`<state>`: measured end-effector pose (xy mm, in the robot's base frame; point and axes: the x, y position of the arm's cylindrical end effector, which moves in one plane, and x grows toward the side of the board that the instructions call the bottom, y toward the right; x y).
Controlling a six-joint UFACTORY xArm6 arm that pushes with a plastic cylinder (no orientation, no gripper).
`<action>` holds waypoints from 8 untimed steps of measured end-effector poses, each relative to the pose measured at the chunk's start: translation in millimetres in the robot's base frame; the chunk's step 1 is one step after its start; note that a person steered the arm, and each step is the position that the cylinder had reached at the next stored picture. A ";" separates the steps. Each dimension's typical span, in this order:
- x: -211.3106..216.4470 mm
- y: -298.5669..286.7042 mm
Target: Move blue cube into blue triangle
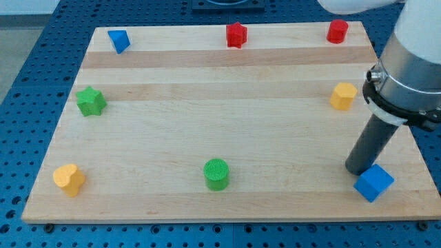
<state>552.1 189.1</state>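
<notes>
where my tip touches blue cube | blue triangle far | no hand

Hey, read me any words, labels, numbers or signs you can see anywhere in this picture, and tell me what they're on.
None: no readable text, number or sign shows on the wooden board, the coloured blocks, the arm or the perforated blue surface around the board.

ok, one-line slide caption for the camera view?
My tip rests beside the blue cube at the board's bottom right, with the blue triangle far off at top left.
</notes>
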 end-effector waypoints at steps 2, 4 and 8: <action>-24.5 45.6; 63.8 91.2; -9.4 -23.1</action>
<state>542.7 166.0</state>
